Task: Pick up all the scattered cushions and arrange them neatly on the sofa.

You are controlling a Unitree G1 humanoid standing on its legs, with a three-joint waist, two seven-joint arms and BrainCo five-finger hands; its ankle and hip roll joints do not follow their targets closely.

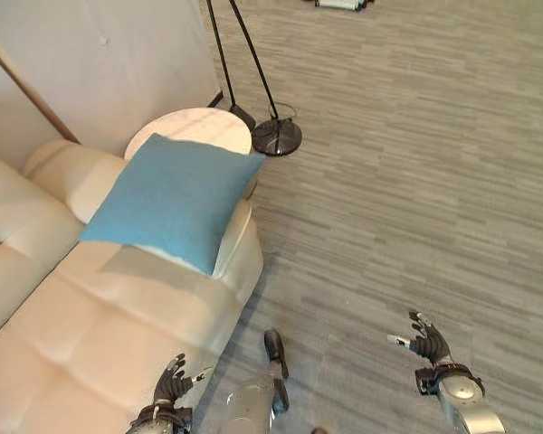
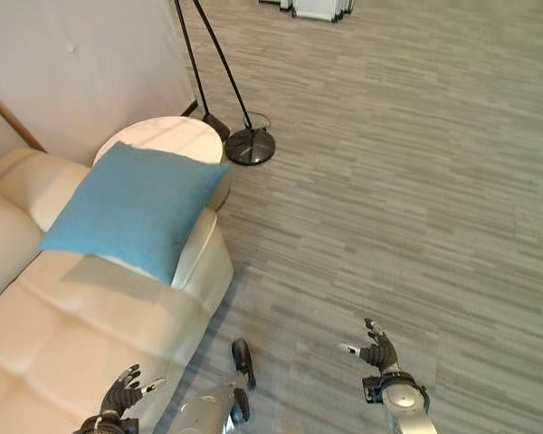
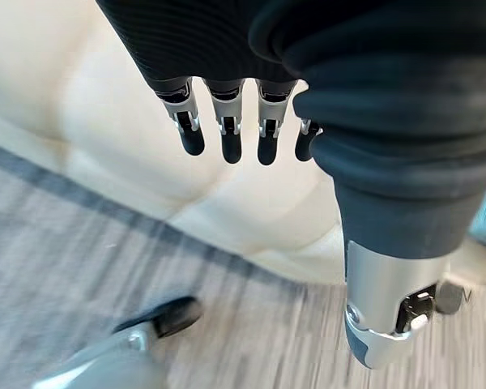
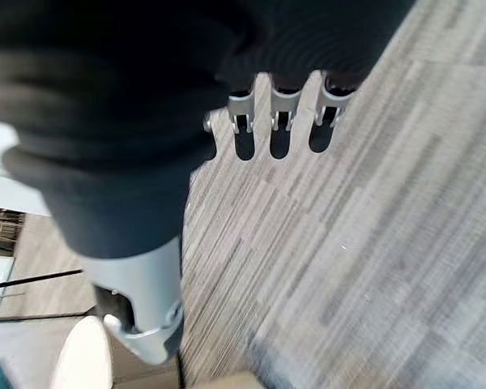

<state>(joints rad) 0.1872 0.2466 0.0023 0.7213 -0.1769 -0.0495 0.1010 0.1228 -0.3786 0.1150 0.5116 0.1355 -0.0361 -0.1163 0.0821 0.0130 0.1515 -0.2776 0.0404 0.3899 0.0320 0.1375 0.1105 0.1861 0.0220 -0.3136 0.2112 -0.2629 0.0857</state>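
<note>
So what we've got is one blue cushion (image 1: 175, 201), square, soft-looking fabric with a slightly fuzzy weave, and no pattern we can make out. It's propped on the cream sofa (image 1: 81, 316) at about 10 o'clock in the left eye view, leaning tilted over the armrest with one corner pointing down toward the seat. Its upper corner overlaps the edge of a round side table (image 1: 204, 125) just behind the armrest, so part of that tabletop is hidden from us.

Our left hand (image 1: 172, 387) hangs at 7 o'clock over the front edge of the sofa seat, fingers straight and spread, holding nothing. In the left wrist view its fingers (image 3: 225, 138) point at the cream upholstery without touching it. Our right hand (image 1: 427, 342) is at 5 o'clock over the grey striped floor (image 1: 416, 181), also splayed wide and empty.

A floor lamp base (image 1: 276, 137) sits at 12 o'clock beside the table, its two dark poles cut off by the top of the view. The sofa's back and far end run out of frame at 9 o'clock.
</note>
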